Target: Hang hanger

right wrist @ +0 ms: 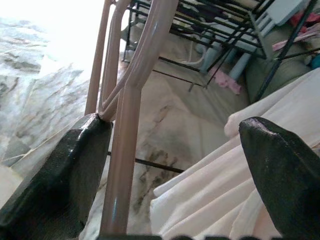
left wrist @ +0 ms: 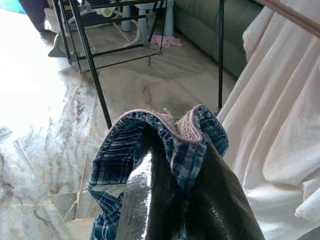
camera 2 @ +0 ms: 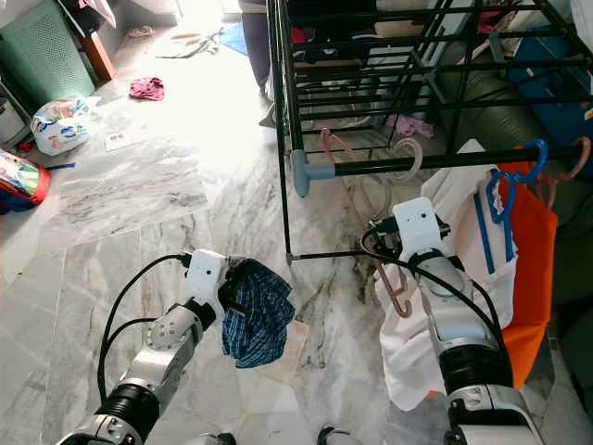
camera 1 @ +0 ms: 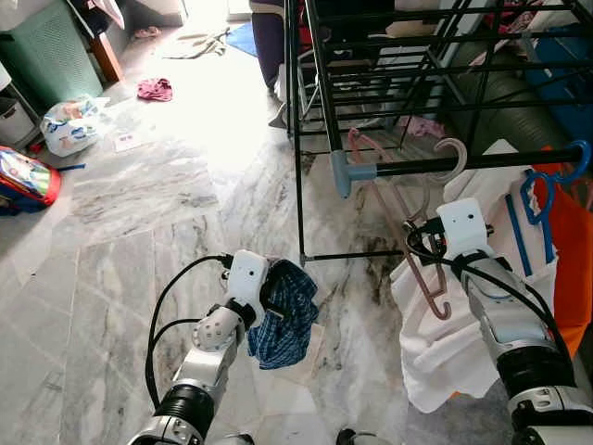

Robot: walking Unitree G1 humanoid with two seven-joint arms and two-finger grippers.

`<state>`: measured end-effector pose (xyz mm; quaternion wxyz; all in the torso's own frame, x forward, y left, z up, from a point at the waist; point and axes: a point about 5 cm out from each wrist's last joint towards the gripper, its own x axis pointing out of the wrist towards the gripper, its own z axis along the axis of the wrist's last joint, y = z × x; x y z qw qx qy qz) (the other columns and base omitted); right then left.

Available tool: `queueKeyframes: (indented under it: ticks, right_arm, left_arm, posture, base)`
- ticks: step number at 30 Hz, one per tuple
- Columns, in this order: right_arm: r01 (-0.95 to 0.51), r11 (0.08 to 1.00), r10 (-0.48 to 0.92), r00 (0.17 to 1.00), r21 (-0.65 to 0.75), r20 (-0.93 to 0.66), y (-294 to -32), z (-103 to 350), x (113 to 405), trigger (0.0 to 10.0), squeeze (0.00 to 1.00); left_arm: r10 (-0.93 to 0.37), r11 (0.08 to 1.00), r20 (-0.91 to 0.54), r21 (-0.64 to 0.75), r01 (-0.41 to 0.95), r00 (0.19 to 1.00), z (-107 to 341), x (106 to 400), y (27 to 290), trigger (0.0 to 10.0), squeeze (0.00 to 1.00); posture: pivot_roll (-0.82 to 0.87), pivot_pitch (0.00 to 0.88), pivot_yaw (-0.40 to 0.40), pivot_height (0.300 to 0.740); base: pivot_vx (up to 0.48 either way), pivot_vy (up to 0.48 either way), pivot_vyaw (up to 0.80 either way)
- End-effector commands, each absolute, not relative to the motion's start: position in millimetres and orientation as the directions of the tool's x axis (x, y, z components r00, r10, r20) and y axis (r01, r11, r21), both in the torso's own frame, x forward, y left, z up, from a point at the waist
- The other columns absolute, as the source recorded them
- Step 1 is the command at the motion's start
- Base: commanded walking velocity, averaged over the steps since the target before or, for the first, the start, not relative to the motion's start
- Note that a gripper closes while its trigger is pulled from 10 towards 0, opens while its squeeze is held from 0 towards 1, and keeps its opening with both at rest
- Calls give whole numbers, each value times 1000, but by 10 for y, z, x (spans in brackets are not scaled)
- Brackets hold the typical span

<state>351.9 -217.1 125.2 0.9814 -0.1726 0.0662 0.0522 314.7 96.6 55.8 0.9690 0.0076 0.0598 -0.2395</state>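
A lived-in home, probably its laundry corner, is showing here: a black drying rack is standing on grey marble floor tiles, clothes are hanging on hangers, and a green laundry basket is sitting near scattered garments.

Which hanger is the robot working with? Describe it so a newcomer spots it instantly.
Find the black drying rack, then its grey-capped front rail. The pink hanger hooks over that rail, dangling beside the white cloth, against the right gripper. Its neighbours further along are a blue hanger and then another pink one.
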Motion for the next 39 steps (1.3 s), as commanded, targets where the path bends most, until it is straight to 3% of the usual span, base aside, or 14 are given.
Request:
queueKeyframes:
  ticks: [1, 9, 19, 39]
  right_arm:
    - [-127, 936, 69, 981, -329, -183, -2200, 1179, 3479, 10000, 0]
    - [-119, 937, 52, 977, -327, -207, -2213, 1088, 3420, 10000, 0]
    - [-31, 953, 28, 999, -300, -16, -2185, 1259, 3335, 10000, 0]
    - [-46, 958, 67, 996, -281, 62, -2027, 1333, 3285, 10000, 0]
  left_arm:
    - [-460, 886, -132, -6, 463, 878, 544, 3147, 975, 10000, 0]
    - [-460, 886, -143, -5, 464, 876, 521, 3137, 978, 10000, 0]
    - [-452, 890, -136, 1, 457, 882, 545, 3162, 978, 10000, 0]
    - [-458, 886, -134, 6, 463, 879, 560, 3182, 951, 10000, 0]
  posture:
    - [-26, 156, 47, 740]
    - [-29, 155, 47, 740]
    - [-29, 150, 43, 740]
    - [-37, 144, 49, 740]
  base:
    - [0, 0, 0]
    - [0, 0, 0]
    - [0, 0, 0]
    - [0, 0, 0]
